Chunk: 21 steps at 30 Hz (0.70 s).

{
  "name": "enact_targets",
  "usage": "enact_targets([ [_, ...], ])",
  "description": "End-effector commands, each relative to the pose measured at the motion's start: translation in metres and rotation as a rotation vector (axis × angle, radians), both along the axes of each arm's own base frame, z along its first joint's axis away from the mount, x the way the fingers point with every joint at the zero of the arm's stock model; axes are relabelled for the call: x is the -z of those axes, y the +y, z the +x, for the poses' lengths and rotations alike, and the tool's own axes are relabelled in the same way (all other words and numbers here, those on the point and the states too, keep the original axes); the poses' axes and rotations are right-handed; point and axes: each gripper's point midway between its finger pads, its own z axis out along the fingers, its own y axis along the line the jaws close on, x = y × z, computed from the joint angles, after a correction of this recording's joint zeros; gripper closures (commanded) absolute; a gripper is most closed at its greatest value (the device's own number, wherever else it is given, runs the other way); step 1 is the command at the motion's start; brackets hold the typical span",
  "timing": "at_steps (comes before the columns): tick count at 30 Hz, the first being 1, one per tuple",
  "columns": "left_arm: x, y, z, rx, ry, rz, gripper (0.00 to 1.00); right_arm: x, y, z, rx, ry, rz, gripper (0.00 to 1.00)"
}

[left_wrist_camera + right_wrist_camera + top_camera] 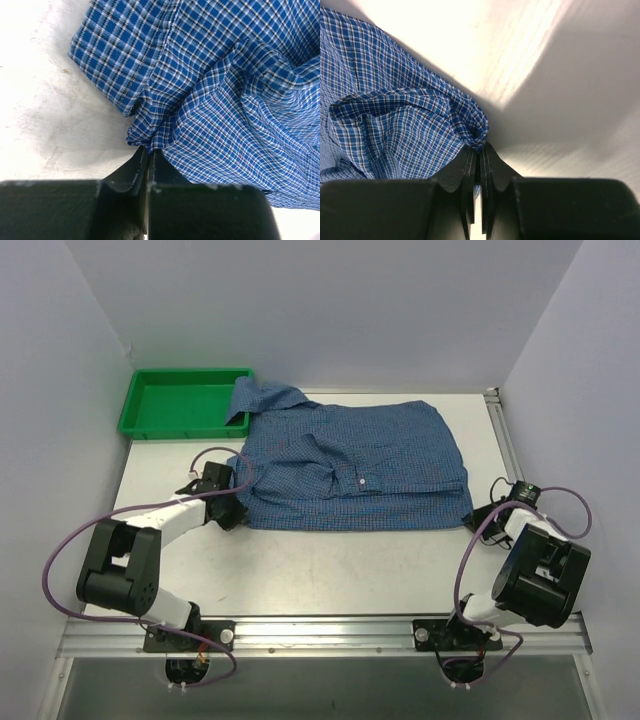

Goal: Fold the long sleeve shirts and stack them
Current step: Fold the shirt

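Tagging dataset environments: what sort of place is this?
Probably a lab robot cell: plain white walls box in a table, aluminium rail along its near edge, a shirt and green tray as props.

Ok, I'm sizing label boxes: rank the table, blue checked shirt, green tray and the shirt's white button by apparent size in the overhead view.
Largest to smallest:
1. table
2. blue checked shirt
3. green tray
4. white button
The tray sits farther from the camera, yet the shirt clearly looks bigger.
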Motion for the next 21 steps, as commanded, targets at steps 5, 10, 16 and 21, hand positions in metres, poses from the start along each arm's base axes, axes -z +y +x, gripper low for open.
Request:
enact_targets([
  [5,-0.022,0.038,-0.025,-0.036,0.001,0.150,1.00,-0.038,-0.014,-0.016,0.004,-0.003,-0.114,1.00],
  [10,0.006,0.044,-0.066,-0.053,0.092,0.139,1.00,-0.014,-0.014,-0.055,0.073,0.119,-0.123,0.98],
  [16,0.018,0.034,-0.085,-0.034,0.140,0.072,0.82,-0.004,-0.009,-0.082,0.085,0.219,-0.131,0.77],
  [21,-0.043,0.034,-0.064,0.017,-0.042,0.082,0.33,-0.064,-0.005,-0.056,-0.058,0.031,-0.305,0.38],
])
